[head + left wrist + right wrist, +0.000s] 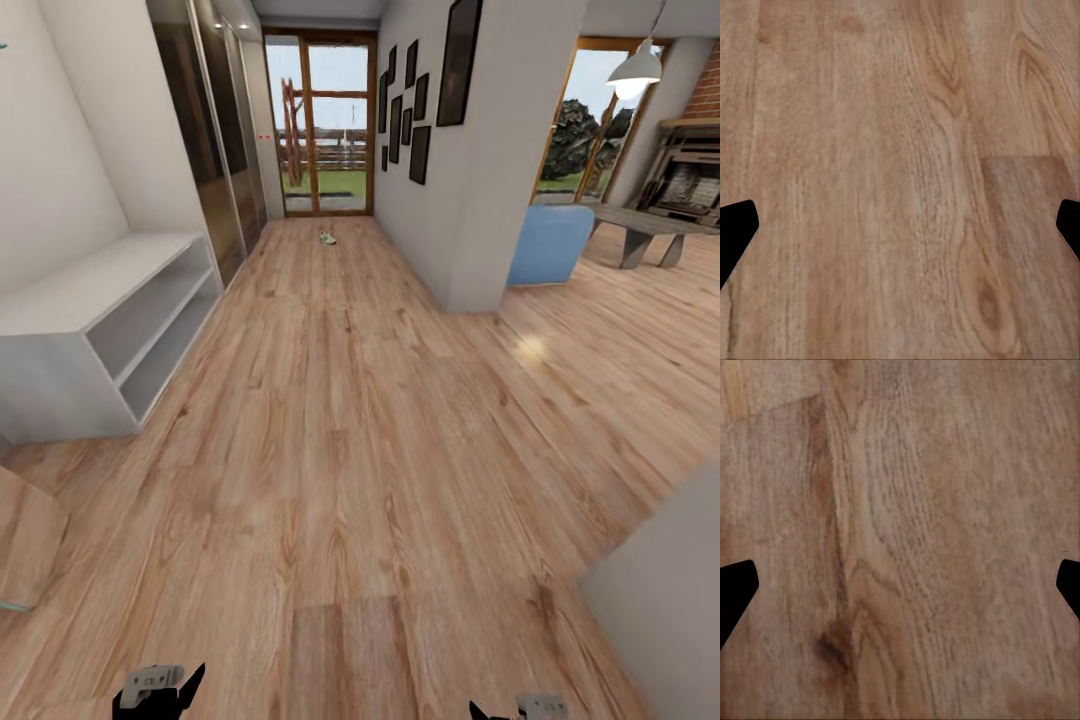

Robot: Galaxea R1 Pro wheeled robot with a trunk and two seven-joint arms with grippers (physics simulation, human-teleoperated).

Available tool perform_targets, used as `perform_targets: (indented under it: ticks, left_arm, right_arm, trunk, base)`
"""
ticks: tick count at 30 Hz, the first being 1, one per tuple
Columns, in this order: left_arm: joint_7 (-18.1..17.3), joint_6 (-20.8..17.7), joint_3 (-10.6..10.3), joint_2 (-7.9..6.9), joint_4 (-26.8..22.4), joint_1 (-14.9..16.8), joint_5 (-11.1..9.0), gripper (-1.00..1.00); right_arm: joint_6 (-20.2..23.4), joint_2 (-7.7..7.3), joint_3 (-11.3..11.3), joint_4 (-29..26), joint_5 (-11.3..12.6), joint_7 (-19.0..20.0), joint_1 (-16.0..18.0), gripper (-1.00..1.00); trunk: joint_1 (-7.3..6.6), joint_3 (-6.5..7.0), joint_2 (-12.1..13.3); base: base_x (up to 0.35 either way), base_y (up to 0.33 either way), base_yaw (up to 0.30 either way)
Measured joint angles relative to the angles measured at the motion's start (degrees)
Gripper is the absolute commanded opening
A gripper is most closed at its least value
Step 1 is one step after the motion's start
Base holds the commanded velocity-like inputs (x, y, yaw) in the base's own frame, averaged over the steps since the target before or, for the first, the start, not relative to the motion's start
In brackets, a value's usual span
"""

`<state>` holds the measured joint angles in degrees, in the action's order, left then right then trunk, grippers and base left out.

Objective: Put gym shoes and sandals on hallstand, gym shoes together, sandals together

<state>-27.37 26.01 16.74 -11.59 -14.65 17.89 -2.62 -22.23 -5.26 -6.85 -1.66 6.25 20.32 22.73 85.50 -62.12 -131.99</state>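
The pale-grey hallstand (105, 320) stands at left against the wall, shelves bare. One gym shoe (327, 238) lies far down the corridor floor (350, 450). Left claw (900, 229) and right claw (900, 589) hang released, grasping nothing.

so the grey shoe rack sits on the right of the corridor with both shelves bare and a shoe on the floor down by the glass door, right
Not quite: the head view shows the grey shoe rack on the left of the corridor. Its shelves are bare, and a shoe lies on the floor near the glass door.
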Motion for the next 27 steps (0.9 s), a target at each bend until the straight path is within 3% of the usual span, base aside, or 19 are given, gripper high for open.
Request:
perform_targets:
  ticks: [10, 27]
  left_arm:
    - [0.0, 0.0, -0.1, 0.06, 0.0, 0.0, 0.0, 1.00]
    - [0.1, 0.1, 0.0, 0.09, 0.0, 0.0, 0.0, 1.00]
  right_arm:
    - [0.0, 0.00, 0.0, 0.0, 0.0, 0.0, 0.0, 1.00]
    - [0.0, 0.00, 0.0, 0.0, 0.0, 0.0, 0.0, 1.00]
  trunk:
    - [0.00, 0.00, 0.0]
    - [0.00, 0.00, 0.0]
  base:
    - [0.340, 0.037, 0.000]
    - [0.311, 0.141, 0.000]
